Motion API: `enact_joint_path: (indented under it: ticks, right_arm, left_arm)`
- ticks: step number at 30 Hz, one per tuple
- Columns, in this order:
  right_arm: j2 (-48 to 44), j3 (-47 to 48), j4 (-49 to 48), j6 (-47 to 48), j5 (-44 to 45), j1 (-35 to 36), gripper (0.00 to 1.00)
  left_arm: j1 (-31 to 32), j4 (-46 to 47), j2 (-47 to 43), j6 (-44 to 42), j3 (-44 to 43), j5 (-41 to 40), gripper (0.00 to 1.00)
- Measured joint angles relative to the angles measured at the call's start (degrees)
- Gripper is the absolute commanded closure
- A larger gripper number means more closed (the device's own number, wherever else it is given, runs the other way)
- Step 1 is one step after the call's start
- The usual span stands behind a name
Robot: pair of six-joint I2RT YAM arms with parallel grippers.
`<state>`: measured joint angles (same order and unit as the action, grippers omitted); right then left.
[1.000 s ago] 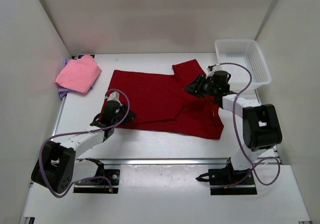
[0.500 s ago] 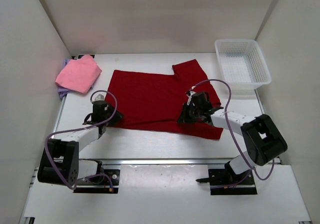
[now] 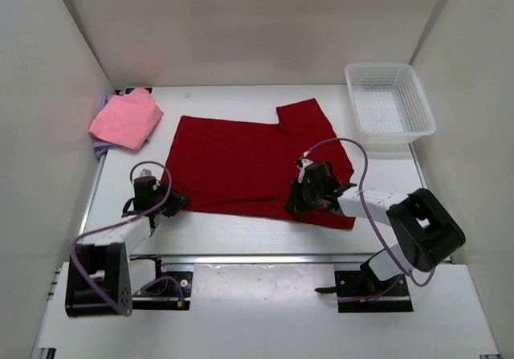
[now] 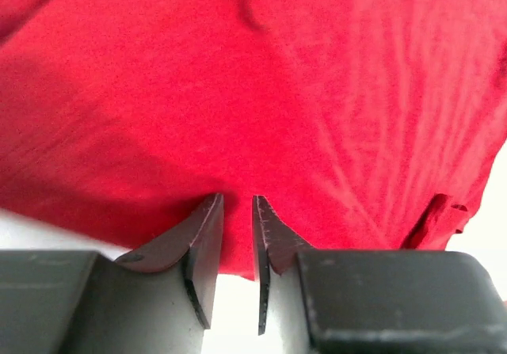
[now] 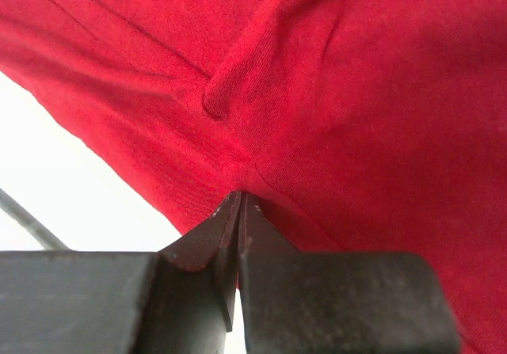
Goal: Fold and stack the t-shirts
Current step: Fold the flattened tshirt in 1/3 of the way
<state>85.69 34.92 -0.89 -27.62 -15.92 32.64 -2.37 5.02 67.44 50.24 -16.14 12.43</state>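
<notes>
The dark red t-shirt [image 3: 241, 162] is seen spread flat at the centre of the table [image 3: 241, 234]. Its long axis is laid from 9 o'clock to 3 o'clock in the overhead view, and one sleeve is pointed out of the far right corner towards 1 o'clock. The near edge is slanted a little, set closer to the arm bases at its 4 o'clock end. At 7 o'clock on the shirt, the near left corner is met by the left gripper [image 4: 238, 201]: the jaws are drawn in to a narrow slit, and the red hem lies loose beneath them. At 5 o'clock, the near edge is taken by the right gripper [image 5: 239, 196]: its jaws are pressed fully together and a ridge of cloth is puckered up just beyond the tips, so the fabric is pinched there. At 10 o'clock, well apart, the pink t-shirt [image 3: 124, 118] is found folded on top of the lavender t-shirt [image 3: 101, 146], of which only slivers are shown. The white basket [image 3: 389, 98] is parked at 2 o'clock, near the sleeve but not touching it.
</notes>
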Motion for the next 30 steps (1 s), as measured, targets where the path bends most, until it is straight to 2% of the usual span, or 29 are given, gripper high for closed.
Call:
enact_joint_path:
  ticks: [6,10,13,15,19,23,26,30]
  right_arm:
    - [-7.98,-7.19,0.81,0.04,-1.95,2.16,1.00]
    - [-12.35,-9.27,4.72,0.26,-3.26,3.72,0.98]
    - [-14.56,-8.87,9.70,0.81,-3.93,1.75,0.94]
    - [-15.91,-8.22,11.72,1.05,-4.46,-0.79,0.92]
    - [-16.65,-5.79,11.89,1.22,-4.48,-4.46,0.99]
    - [-11.98,-3.54,9.57,1.33,-4.61,-2.95,1.00]
    - [-7.34,-2.60,8.11,1.31,-4.72,-0.90,1.00]
    - [0.44,1.33,6.51,1.27,-7.37,0.04,1.00]
  left_arm:
    - [-0.33,-12.55,-11.17,-2.69,2.60,0.70,0.72]
    - [0.72,-17.35,-13.81,-3.10,2.60,1.84,0.75]
    - [2.16,-19.76,-13.64,-2.27,1.31,2.40,0.72]
    - [5.81,-20.96,-12.50,-1.60,-1.79,1.09,0.69]
    - [17.18,-16.87,-9.86,-0.24,-9.51,-4.28,0.71]
    - [25.79,-12.09,-6.32,-0.26,-11.87,-7.80,0.70]
    - [24.52,-9.75,-4.04,-0.33,-8.94,-7.67,0.71]
    - [17.86,-8.87,-2.67,-0.13,-2.27,-6.91,0.71]
